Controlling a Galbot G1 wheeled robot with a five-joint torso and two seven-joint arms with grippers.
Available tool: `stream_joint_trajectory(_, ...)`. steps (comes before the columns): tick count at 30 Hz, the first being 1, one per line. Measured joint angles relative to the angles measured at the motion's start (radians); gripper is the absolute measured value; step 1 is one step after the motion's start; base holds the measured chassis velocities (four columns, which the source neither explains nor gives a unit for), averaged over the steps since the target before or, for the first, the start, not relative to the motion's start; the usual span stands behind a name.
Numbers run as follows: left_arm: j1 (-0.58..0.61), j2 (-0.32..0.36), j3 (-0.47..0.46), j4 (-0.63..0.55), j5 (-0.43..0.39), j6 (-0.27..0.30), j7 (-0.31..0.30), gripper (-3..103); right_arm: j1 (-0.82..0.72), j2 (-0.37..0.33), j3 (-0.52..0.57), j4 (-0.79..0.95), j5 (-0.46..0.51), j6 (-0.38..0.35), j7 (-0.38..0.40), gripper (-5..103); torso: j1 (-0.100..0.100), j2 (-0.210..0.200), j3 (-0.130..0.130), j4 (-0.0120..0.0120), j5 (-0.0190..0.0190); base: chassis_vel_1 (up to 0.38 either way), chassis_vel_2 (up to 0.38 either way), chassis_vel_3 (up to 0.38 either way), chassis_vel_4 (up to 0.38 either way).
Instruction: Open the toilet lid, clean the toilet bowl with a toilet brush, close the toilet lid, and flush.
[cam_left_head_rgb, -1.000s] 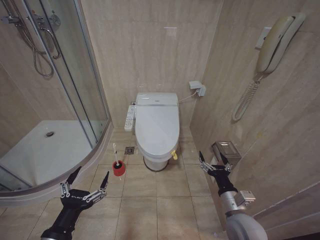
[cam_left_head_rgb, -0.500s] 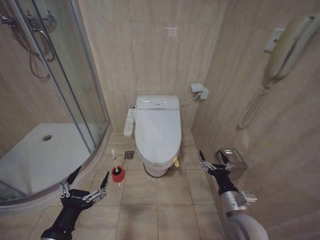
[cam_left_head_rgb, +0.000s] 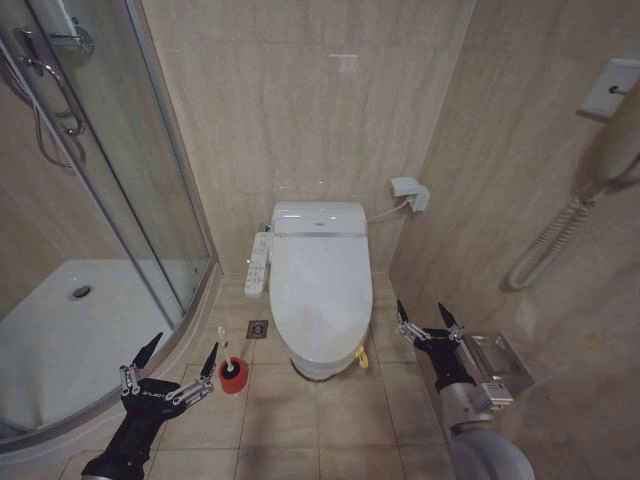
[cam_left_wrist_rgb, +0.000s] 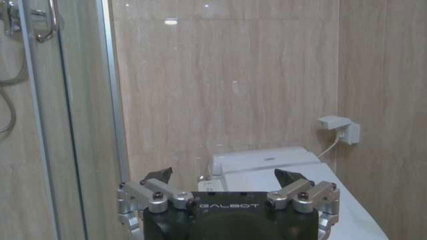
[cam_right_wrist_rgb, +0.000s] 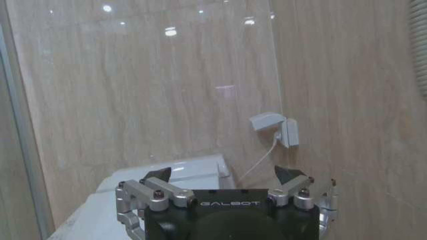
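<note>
Now: both hands up, lid down

Ahead of me the toilet lid (cam_left_head_rgb: 320, 290) lies closed over the toilet bowl (cam_left_head_rgb: 322, 367), against the back wall. My left hand (cam_left_head_rgb: 168, 372) hovers low on the left, fingers spread and holding nothing, near the curved edge of the shower tray (cam_left_head_rgb: 60, 340). The toilet brush (cam_left_head_rgb: 226, 350) stands in its red holder (cam_left_head_rgb: 232, 375) on the floor, just beside the bowl's left side and just ahead of my left hand. My right hand (cam_left_head_rgb: 428, 322) hangs to the right of the bowl, fingers spread, empty, just beside a metal box (cam_left_head_rgb: 495, 362) on the side wall. From the left wrist I see the hand (cam_left_wrist_rgb: 223, 176) open, the lid (cam_left_wrist_rgb: 320, 200) beyond it. From the right wrist, the hand (cam_right_wrist_rgb: 223, 176) is open too.
</note>
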Motion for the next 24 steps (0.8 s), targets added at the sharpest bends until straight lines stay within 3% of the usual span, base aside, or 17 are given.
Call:
stream_joint_trajectory(8,0.000,0.000,0.000,0.000,0.000,0.000,0.000,100,-0.005,0.000,0.000,-0.003,0.000,0.004,-0.001,100,0.000,0.000,0.000,-0.0002,0.0000,-0.113,0.116,0.116,-0.113)
stream_joint_trajectory(15,0.000,0.000,0.000,0.000,0.000,0.000,0.000,100,-0.047,-0.021,0.001,-0.018,-0.020,0.060,-0.013,100,0.001,0.000,0.000,0.0000,-0.0001,-0.127,0.134,0.112,-0.121)
stream_joint_trajectory(24,0.000,0.000,0.000,0.000,0.000,0.000,0.000,100,-0.175,-0.041,0.003,-0.033,-0.043,0.110,-0.041,100,-0.001,0.000,0.000,-0.0005,0.0000,-0.002,-0.024,-0.014,0.017)
